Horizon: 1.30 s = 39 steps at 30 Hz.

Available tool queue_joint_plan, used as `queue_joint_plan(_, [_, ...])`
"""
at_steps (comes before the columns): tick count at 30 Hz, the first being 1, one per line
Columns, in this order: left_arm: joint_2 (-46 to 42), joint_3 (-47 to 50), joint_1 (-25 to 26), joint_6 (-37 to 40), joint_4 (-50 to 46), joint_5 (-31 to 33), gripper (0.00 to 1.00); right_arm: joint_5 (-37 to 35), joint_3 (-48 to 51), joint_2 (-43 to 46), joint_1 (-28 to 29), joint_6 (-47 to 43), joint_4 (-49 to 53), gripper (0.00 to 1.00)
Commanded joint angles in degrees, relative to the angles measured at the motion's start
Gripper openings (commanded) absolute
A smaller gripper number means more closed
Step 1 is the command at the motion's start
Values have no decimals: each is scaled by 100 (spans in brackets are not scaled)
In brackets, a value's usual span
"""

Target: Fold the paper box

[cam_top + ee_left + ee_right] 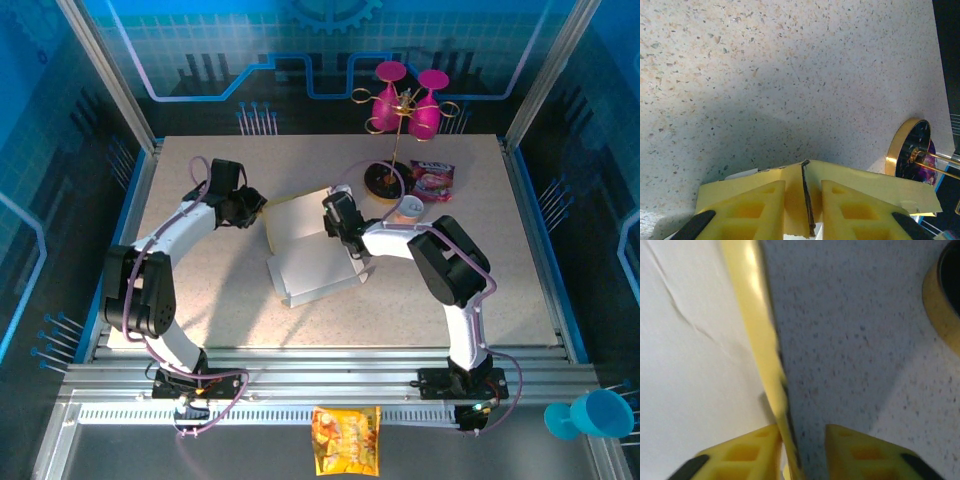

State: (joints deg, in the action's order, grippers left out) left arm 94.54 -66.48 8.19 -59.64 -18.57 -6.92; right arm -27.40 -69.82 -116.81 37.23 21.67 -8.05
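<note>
The paper box [305,262] lies in the middle of the table, white inside, with golden-yellow walls partly raised. My left gripper [258,208] is at its far left corner. In the left wrist view the left gripper [803,185] is at a yellow corner where two walls meet at a dark seam, with card filling the view between the fingers. My right gripper [333,222] is at the box's far right side. Seen from the right wrist, the right gripper [802,429] is open around a yellow wall [765,355]; the wall rests by the left finger, and the white inside [690,365] lies to the left.
A gold-rimmed black stand base [385,180] carrying pink glasses [405,105] sits just beyond the right gripper, close in the wrist views [912,150] [942,285]. A pink packet [433,180] and a small cup [408,208] lie beside it. A snack bag [346,440] rests on the front rail.
</note>
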Motion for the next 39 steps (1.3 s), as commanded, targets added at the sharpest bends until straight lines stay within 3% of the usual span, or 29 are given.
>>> queue_joint_plan(1, [-161,139,91,137,-175,121,19,90,100,365,48,150,277,36])
queue_joint_plan(10, [-226,157,184,313,-68,254,4,275,43,853,-31,573,781,57])
queue_joint_plan(15, [-295,165,203,410,-3,301,0,502,-98,1278,-174,951,1212,62])
queue_joint_plan(21, [-388,135,210,586,79,349,0,1163,-367,1845,-651,2342,1979,63])
queue_joint_plan(27, [-436,52,235,791,163,393,0,2350,-1052,1595,-1219,3741,2641,62])
queue_joint_plan(34, [-282,-200,238,889,57,527,0,3153,-1660,1218,-1217,3731,2589,53])
queue_joint_plan(39, [-173,-350,243,900,37,663,0,2970,-1310,1302,-1076,3642,2622,53])
